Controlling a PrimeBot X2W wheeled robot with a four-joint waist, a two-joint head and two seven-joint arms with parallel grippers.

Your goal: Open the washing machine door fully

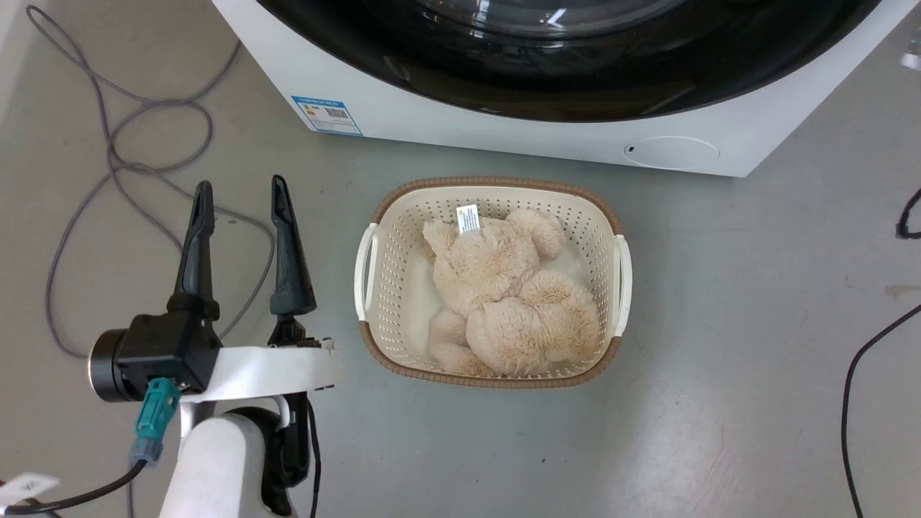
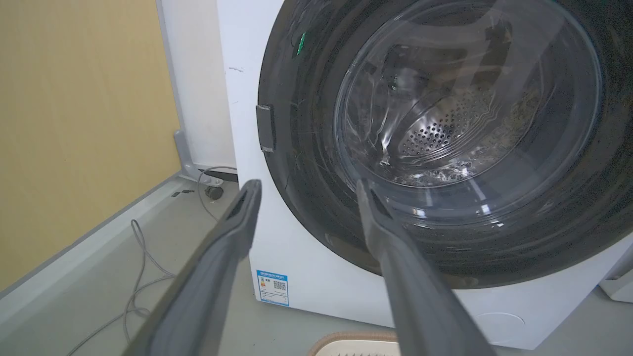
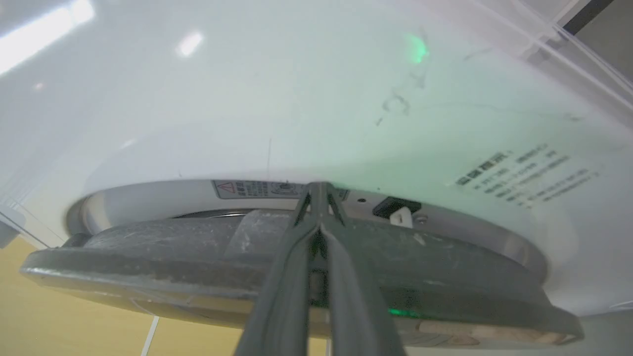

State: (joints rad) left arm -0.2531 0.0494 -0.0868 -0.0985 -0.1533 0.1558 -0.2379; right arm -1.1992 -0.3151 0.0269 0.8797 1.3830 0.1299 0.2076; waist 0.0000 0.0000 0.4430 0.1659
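My left gripper (image 1: 241, 183) hangs with its fingers spread wide and holds nothing. The washing machine door (image 2: 470, 99) is just ahead of its tips, and a basket (image 1: 374, 259) sits near its right side. My right gripper (image 3: 320, 187) has its fingertips pressed together. They lie across the door's dark edge, which stands slightly off the white front of the washing machine (image 3: 247, 99). I cannot tell whether they pinch anything there.
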